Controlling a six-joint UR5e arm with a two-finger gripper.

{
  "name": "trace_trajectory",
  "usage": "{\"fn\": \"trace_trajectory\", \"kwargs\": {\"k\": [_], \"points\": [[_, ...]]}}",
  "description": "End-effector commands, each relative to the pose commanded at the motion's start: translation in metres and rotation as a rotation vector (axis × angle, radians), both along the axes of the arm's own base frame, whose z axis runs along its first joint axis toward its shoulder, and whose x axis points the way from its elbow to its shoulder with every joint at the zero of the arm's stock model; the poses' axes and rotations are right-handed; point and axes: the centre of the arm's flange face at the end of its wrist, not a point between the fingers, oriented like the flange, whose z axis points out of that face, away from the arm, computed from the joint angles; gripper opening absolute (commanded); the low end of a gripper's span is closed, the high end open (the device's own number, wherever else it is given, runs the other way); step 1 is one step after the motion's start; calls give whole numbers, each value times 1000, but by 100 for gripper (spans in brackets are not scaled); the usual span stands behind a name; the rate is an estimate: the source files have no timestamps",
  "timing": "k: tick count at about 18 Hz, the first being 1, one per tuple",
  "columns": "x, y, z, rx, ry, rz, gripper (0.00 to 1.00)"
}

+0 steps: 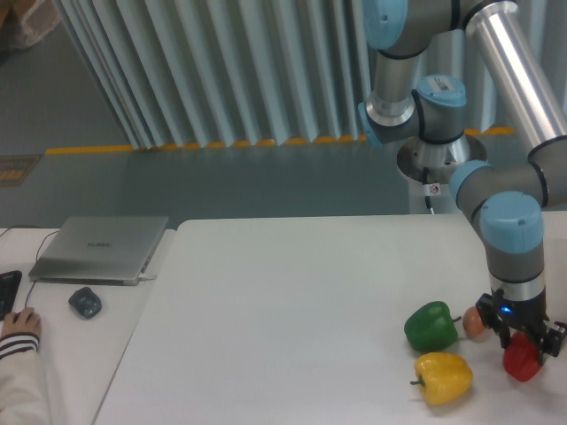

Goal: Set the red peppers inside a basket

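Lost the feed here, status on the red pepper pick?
Gripper down over red pepper, jaws astride it; closure unclear. No basket in view. Yellow pepper and small orange item close by.
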Motion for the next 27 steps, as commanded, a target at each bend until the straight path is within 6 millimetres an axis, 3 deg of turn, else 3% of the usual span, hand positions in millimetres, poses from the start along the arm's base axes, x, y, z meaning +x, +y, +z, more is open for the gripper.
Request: {"fn": "trace_trajectory", "kwargs": {"k": [4,7,14,18,23,27], "points": [[4,-5,14,15,-19,-41,42],[-6,-33,33,7,-77,-181,42],[-31,-79,56,-33,-100,-513,42],[-50,-108,65,-53,-106,-675,42],[-84,-161,57,-79,-156,-896,42],[-102,-186,57,-83,-161,-997,42]]}}
